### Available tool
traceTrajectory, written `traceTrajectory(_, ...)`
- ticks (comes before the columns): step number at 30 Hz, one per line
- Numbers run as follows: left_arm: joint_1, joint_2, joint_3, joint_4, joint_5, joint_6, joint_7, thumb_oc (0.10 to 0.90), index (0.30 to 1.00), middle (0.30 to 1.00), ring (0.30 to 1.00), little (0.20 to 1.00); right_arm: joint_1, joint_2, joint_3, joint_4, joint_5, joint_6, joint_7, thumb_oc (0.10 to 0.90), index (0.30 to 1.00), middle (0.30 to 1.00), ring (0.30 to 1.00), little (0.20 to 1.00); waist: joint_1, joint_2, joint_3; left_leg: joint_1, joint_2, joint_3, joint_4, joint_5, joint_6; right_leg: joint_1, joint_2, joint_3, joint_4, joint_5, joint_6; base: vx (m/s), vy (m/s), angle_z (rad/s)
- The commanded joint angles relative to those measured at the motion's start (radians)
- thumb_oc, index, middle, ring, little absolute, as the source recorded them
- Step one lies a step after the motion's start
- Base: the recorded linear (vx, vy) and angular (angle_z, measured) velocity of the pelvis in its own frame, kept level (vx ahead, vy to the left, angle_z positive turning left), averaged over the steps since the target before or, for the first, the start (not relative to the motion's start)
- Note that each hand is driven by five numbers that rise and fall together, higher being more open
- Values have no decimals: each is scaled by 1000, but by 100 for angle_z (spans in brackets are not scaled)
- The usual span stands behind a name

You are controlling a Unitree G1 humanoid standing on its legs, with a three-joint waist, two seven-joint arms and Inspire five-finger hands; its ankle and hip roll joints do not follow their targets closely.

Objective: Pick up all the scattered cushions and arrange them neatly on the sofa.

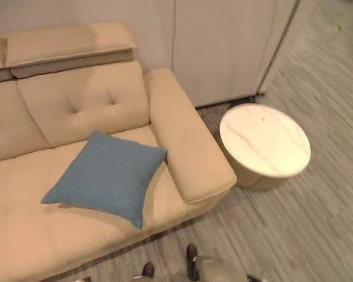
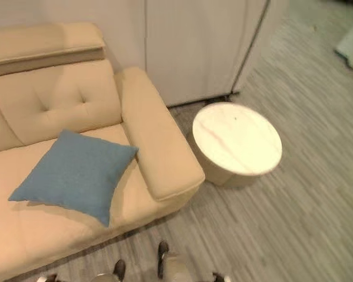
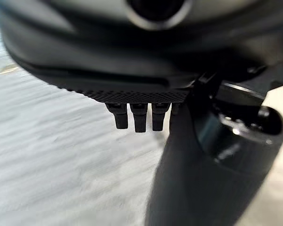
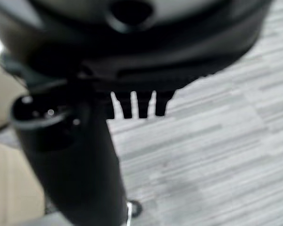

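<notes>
The beige sofa (image 1: 59, 106) occupies the left of the head views; one blue cushion (image 1: 106, 176) lies flat on its seat, turned cornerwise, one corner near the right armrest (image 1: 185, 141); to the right of the sofa stands a round pale side table (image 1: 265, 141) on grey striped flooring (image 1: 317, 223); no other cushion appears on the floor in these views.

Step in hand, as judged: locate any remaining scattered cushion; both hands hang empty. Procedure: scan the floor beyond the table and in front of the sofa before reaching; approach a cushion squarely; grasp it at opposite edges; set it upright against the backrest (image 1: 82, 103). The blue cushion would sit neater squared to the backrest.

View differences: the head views show the sofa, cushion and table; the left wrist view shows the left hand (image 3: 139, 117), fingers straight and relaxed over bare flooring, holding nothing; the right wrist view shows the right hand (image 4: 137, 106), fingers likewise extended and empty, with a strip of the sofa at one edge.
</notes>
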Motion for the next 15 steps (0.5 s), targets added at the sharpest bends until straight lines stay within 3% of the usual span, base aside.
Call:
traceTrajectory(1,-1,13,49,6,-18,-13,31,800,900,900,900,900,-20,-61,-9,-48,-2,-16,-23,800,900,900,900,900,-13,46,-43,112,-84,82,-224,54,0,26,-2,-41,-55,69,36,230,-124,19)
traceTrajectory(4,8,17,65,13,-25,-14,29,800,900,900,900,900,-24,-66,-13,-58,-2,-22,-26,800,900,900,900,900,-1,39,-68,125,-79,90,-246,50,-8,93,9,-39,-150,67,41,176,-132,-1)
traceTrajectory(7,13,24,90,13,-49,-17,31,800,900,900,900,900,-30,-77,-8,-105,-11,-36,-31,800,900,900,900,900,6,38,-82,129,-64,108,-246,50,-20,114,26,-24,-161,68,38,100,-116,-16)
traceTrajectory(11,12,17,156,-12,-212,-59,-10,800,900,900,900,900,-18,-80,-12,-141,-22,-42,-28,800,900,900,900,900,4,40,-101,140,-51,119,-231,34,-32,137,44,-13,-166,44,23,90,-130,-11)
traceTrajectory(12,7,10,184,-41,-325,-95,-6,800,900,900,900,900,-12,-76,-15,-144,-24,-40,-27,800,900,900,900,900,0,42,-102,133,-45,125,-202,39,-43,145,49,-9,-171,38,16,25,-130,0)
traceTrajectory(14,-6,7,191,-114,-412,-131,-34,800,900,900,900,900,-5,-74,-22,-154,-27,-41,-20,800,900,900,900,900,-6,40,-89,71,-33,150,-68,89,-85,173,58,3,-200,31,-3,-67,-116,3)
traceTrajectory(15,-23,11,194,-146,-468,-150,-37,800,900,900,900,900,-15,-81,-18,-151,-33,-39,-17,800,900,900,900,900,-4,33,-63,-31,-21,149,105,174,-122,181,56,10,-204,36,-16,-165,-127,11)
